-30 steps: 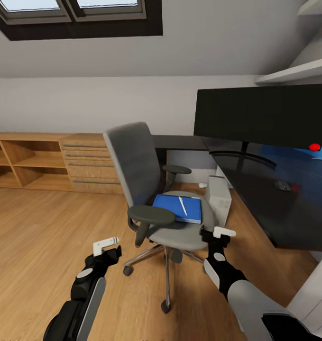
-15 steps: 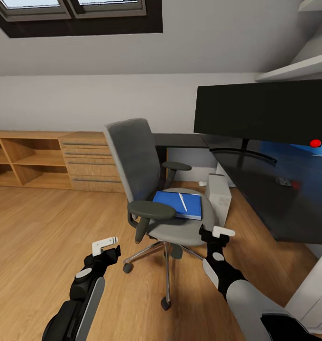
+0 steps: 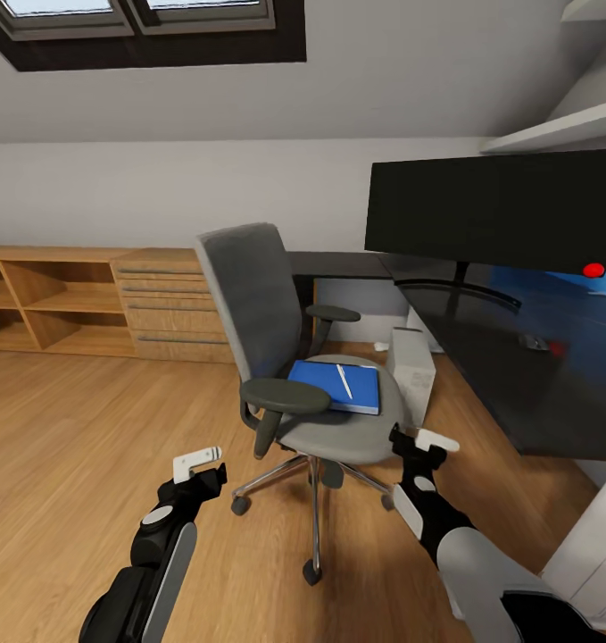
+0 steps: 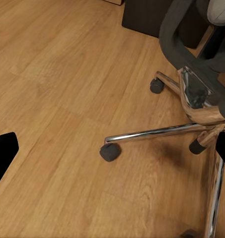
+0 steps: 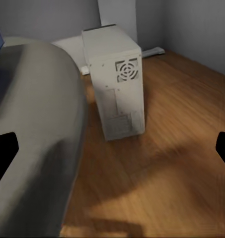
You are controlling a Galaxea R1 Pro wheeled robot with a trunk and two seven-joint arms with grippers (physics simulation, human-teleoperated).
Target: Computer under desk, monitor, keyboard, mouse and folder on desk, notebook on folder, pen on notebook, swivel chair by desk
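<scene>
The grey swivel chair (image 3: 249,295) stands on the wooden floor, left of the dark desk (image 3: 508,384). On its seat lies a blue folder (image 3: 325,382) with a white pen (image 3: 344,381) on top; I cannot tell whether a notebook lies between them. The black monitor (image 3: 494,210) stands on the desk, and a small dark mouse (image 3: 535,341) lies near it. The white computer tower (image 3: 412,371) (image 5: 114,84) stands on the floor at the desk's edge. My left gripper (image 3: 198,464) is open, low and left of the chair's base (image 4: 191,94). My right gripper (image 3: 425,442) is open beside the seat (image 5: 37,124).
Wooden shelves and drawers (image 3: 160,308) line the back wall. A red object (image 3: 593,270) shows at the monitor's lower right corner, above the desk. The chair's chrome legs and casters (image 4: 110,151) spread over the floor by my left gripper. A white cabinet (image 3: 597,554) stands at the right.
My right gripper has moved a little to the right and down, away from the seat's edge. The left arm has not moved. Earlier, the camera shifted slightly.
</scene>
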